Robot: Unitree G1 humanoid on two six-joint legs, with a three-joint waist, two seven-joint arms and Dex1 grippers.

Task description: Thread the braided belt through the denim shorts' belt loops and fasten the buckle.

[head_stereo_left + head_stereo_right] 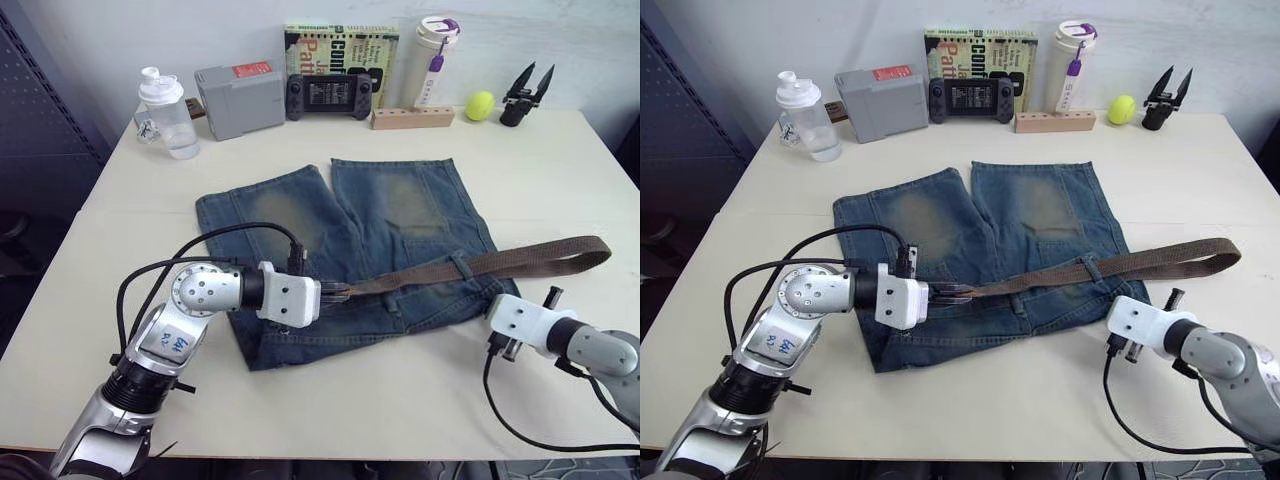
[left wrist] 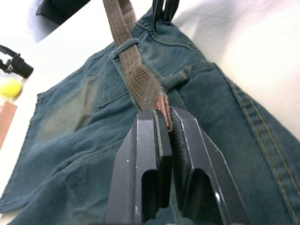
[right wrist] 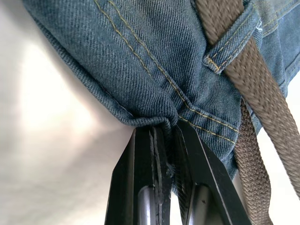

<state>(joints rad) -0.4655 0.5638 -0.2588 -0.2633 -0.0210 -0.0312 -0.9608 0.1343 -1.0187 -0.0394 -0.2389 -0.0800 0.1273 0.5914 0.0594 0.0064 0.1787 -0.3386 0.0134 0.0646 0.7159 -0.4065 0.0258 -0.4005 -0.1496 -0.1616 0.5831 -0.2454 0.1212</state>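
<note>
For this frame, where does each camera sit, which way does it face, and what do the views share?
Left eye and right eye views: on the head, looking forward and down at the table; both arms show, the denim shorts between them.
Left wrist view: on the left arm, looking along the left gripper, shut on the braided belt by its tan end.
Right wrist view: on the right arm, looking along the right gripper, pinching the shorts' edge.
Shared: the belt running under a belt loop.
</note>
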